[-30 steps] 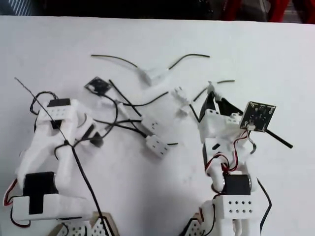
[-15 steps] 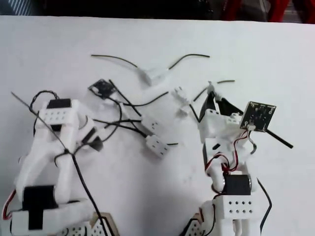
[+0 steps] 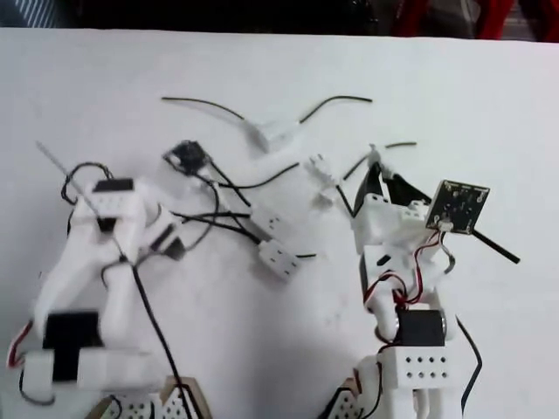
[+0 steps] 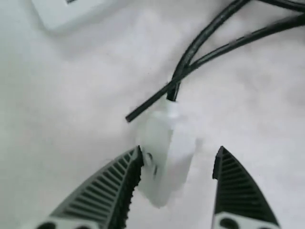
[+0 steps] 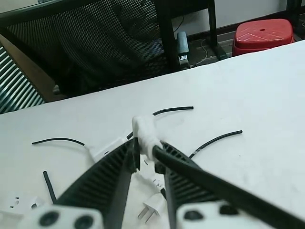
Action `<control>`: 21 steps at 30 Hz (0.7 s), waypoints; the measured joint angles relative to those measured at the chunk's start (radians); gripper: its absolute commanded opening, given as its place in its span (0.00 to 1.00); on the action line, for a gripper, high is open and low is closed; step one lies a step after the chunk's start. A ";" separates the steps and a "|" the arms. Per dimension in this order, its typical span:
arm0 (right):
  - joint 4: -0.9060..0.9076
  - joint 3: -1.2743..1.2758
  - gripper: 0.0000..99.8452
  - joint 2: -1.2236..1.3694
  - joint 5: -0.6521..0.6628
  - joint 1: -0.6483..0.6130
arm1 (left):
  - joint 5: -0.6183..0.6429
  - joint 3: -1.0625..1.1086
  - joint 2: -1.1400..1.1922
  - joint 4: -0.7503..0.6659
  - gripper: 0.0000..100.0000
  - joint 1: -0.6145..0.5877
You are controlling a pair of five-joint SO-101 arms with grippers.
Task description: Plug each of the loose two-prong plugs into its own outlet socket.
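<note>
In the left wrist view a white two-prong plug (image 4: 164,157) on a black cable (image 4: 209,40) lies on the table between the fingers of my left gripper (image 4: 180,153), which is open around it. From above, the left gripper (image 3: 168,237) is left of two white outlet sockets (image 3: 266,223) (image 3: 279,259). My right gripper (image 5: 147,145) is shut on another white plug (image 5: 144,130), held off the table; in the high view it (image 3: 377,170) sits right of centre. A loose white plug (image 5: 152,207) lies below it.
More white plugs with black cable stubs (image 3: 271,133) (image 3: 321,168) lie scattered at the table's middle back. Black cables (image 3: 210,218) run between the left arm and the sockets. A chair and a red stool (image 5: 262,31) stand beyond the far edge.
The left arm has shifted right and slightly nearer the sockets, its wrist camera board moving along. The right arm and its plug have kept still.
</note>
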 measured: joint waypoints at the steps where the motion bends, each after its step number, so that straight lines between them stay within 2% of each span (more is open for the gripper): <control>1: 0.000 0.000 0.02 0.000 0.000 0.000 | 0.000 -0.035 0.038 0.020 0.21 -0.003; 5: 0.000 0.000 0.02 0.000 0.000 0.002 | 0.000 -0.080 0.118 0.087 0.15 -0.002; 15: 0.000 0.000 0.02 0.000 0.000 0.002 | 0.000 -0.087 0.126 0.100 0.03 0.005; 21: 0.000 0.000 0.02 0.000 0.000 0.000 | -0.020 -0.057 0.011 0.186 0.02 0.104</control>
